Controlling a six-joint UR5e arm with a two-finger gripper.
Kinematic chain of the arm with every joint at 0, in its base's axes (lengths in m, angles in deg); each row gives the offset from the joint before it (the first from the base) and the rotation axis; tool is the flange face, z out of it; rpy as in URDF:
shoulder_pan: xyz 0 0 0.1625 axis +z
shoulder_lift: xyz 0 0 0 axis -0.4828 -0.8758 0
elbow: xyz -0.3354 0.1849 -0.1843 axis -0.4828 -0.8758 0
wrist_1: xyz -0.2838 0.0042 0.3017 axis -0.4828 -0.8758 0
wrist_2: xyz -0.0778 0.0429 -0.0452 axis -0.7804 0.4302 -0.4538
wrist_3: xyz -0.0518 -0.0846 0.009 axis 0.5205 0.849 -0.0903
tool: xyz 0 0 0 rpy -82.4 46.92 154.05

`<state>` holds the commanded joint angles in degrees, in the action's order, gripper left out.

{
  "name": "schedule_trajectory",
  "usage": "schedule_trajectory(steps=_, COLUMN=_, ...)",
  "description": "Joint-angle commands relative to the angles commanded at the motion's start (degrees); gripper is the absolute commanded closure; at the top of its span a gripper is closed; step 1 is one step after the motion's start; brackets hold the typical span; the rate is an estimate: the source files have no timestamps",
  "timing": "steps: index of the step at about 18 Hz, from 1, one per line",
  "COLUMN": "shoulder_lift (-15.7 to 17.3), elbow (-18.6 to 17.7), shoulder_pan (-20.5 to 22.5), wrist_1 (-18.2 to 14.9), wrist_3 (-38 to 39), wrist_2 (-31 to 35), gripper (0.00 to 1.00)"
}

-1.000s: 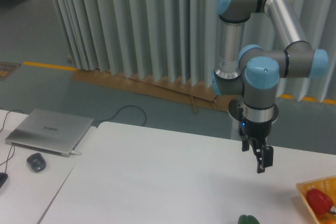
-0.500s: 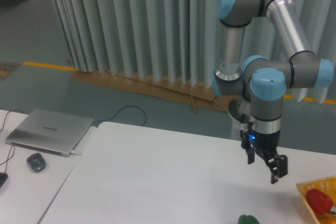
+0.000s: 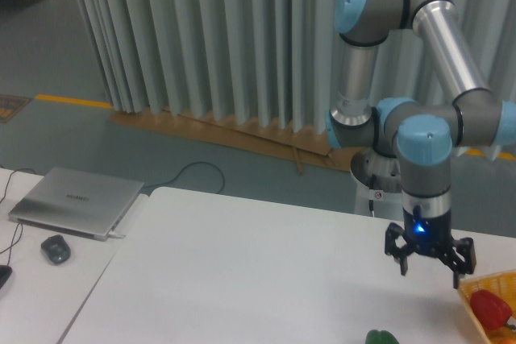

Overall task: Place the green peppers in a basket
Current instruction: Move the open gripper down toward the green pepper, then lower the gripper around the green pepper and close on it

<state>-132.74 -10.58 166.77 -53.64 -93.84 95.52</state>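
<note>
Silver laptop (image 3: 75, 200) sat closed at the far left on a side desk, a small logo on its lid too blurred to read, with a dark mouse (image 3: 56, 249) just in front of it; no other writing could be made out. On your white counter (image 3: 242, 271) the green pepper (image 3: 381, 337) lay at the bottom edge of the view, mostly cut off. Your hand (image 3: 430, 262) hung above the counter, empty, fingers spread apart, nearer the basket (image 3: 474, 299) than the pepper. That basket already held a red pepper (image 3: 492, 308). You risked dropping onto the red one, or clipping the rim, because the hand sat beside it. The glossy, rounded green skin could also have slipped or rolled from an off-centre pinch.
</note>
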Motion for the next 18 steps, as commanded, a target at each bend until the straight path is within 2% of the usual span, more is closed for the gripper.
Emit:
schedule_trajectory(steps=3, shoulder_lift=-1.59, elbow=1.05, shoulder_pan=-0.44, wrist_1=1.06, wrist_3=-3.23, wrist_2=-0.17, gripper=0.0)
schedule_trajectory(steps=5, shoulder_lift=-3.16, elbow=1.32, shoulder_pan=-2.45, wrist_1=1.49, wrist_3=-6.67, wrist_2=-0.26, gripper=0.0)
schedule_trajectory(steps=8, shoulder_lift=-5.63, elbow=2.98, shoulder_pan=-5.09, wrist_1=2.55, wrist_3=-4.14, wrist_2=1.22, gripper=0.0)
schedule_trajectory(steps=12, shoulder_lift=-9.23, elbow=5.0, shoulder_pan=-5.71, wrist_1=2.73, wrist_3=-1.86, wrist_2=3.6, gripper=0.0)
schedule_trajectory(steps=18, shoulder_lift=-11.17, elbow=5.8, shoulder_pan=-6.42, wrist_1=3.87, wrist_3=1.74, wrist_2=5.01, gripper=0.0)
